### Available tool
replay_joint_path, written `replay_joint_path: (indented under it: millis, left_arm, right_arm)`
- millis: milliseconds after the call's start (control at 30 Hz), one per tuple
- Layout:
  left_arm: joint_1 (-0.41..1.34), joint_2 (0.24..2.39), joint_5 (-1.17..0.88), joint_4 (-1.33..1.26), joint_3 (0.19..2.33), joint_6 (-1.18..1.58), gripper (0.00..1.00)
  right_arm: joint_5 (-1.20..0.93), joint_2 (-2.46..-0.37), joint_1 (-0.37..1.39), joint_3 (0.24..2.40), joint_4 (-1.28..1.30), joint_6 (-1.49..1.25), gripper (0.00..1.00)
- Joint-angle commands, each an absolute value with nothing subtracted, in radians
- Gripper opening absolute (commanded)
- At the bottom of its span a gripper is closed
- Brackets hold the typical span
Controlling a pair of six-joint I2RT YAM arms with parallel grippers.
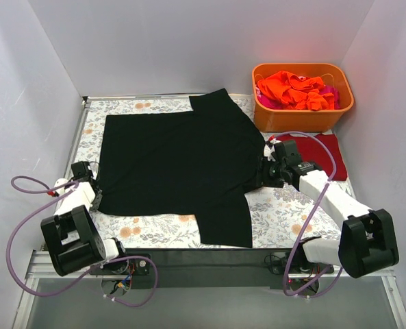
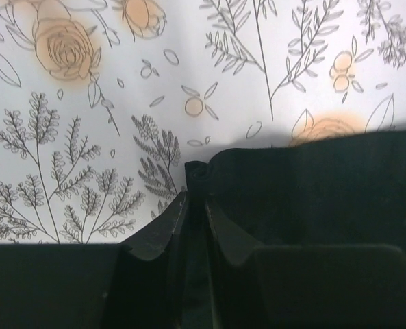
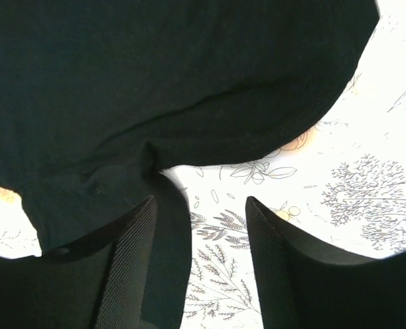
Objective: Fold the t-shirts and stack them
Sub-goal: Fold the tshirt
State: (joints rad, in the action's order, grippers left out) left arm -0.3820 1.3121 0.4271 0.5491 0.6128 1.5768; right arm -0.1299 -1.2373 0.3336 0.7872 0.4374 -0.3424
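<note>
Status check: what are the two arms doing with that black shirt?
Left gripper shut on black t-shirt edge. Right gripper open at opposite edge. Orange tub stands apart.

A table [image 1: 141, 96] between plain white walls [image 1: 189, 41]
A floral cloth [image 1: 285, 212] covers its top; the light is bright and even.

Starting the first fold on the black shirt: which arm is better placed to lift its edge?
Left. The left claw pinches the black t-shirt at its hem corner. The right claw stands open at the opposite edge, with the tablecloth showing between its jaws.
</note>
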Motion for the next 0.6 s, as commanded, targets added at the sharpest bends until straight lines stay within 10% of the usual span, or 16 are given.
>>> replay_joint_path:
  millis: [0,567]
  left_arm:
    - [-0.380,1.237,0.364,0.581,0.578,1.574,0.15]
    - [-0.370,1.216,0.368,0.572,0.583,1.606,0.15]
  right_arm:
    - [-0.121,-1.267,0.331,0.764,0.373,-0.374,0.51]
    - [-0.265,-1.293,0.422,0.647,0.435,-0.394,0.55]
